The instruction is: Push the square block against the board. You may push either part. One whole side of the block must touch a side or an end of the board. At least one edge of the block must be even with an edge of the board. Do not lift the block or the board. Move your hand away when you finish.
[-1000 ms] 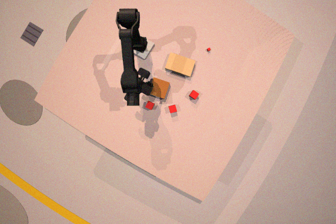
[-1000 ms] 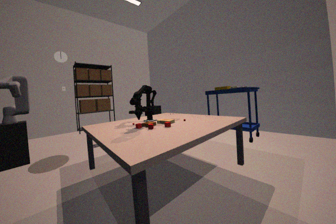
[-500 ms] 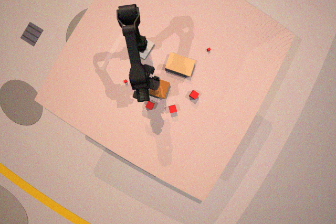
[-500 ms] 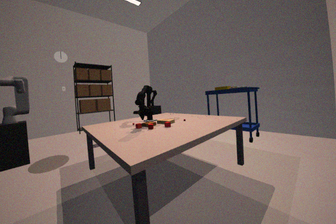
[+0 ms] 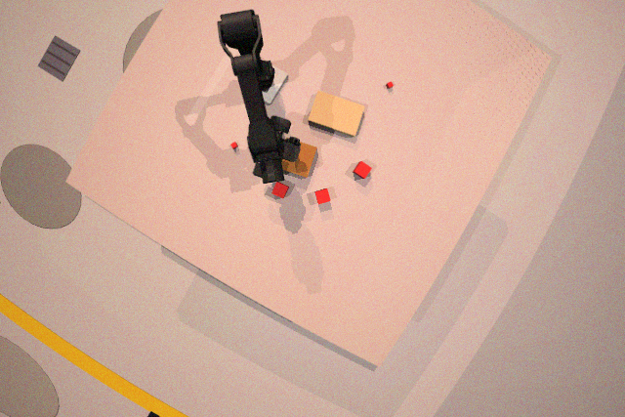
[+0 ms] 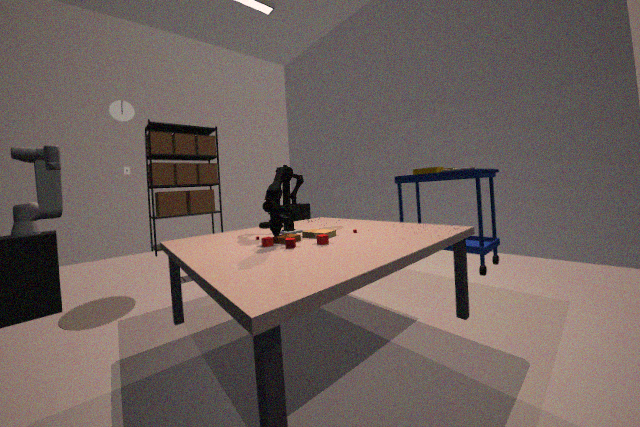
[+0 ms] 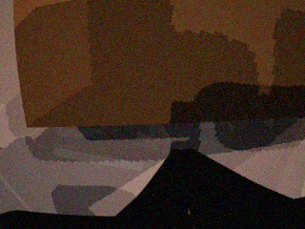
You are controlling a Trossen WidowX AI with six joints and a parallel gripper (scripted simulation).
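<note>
The square block (image 5: 304, 156) (image 6: 290, 237) (image 7: 128, 45) is dark orange and lies flat on the table, partly under my arm's shadow. The board (image 5: 336, 112) (image 6: 318, 231) is a lighter tan slab a little beyond the block, with a gap of bare table between them. My gripper (image 5: 267, 174) (image 6: 275, 230) (image 7: 182, 159) is shut and empty. It is low at the block's near-left side. In the wrist view its closed tips sit right at the block's near edge; I cannot tell whether they touch it.
Three red cubes (image 5: 279, 189) (image 5: 321, 195) (image 5: 361, 169) lie just in front of the block and gripper. Two tiny red cubes (image 5: 389, 84) (image 5: 233, 145) lie farther off. The arm's grey base plate (image 5: 274, 87) is behind the block.
</note>
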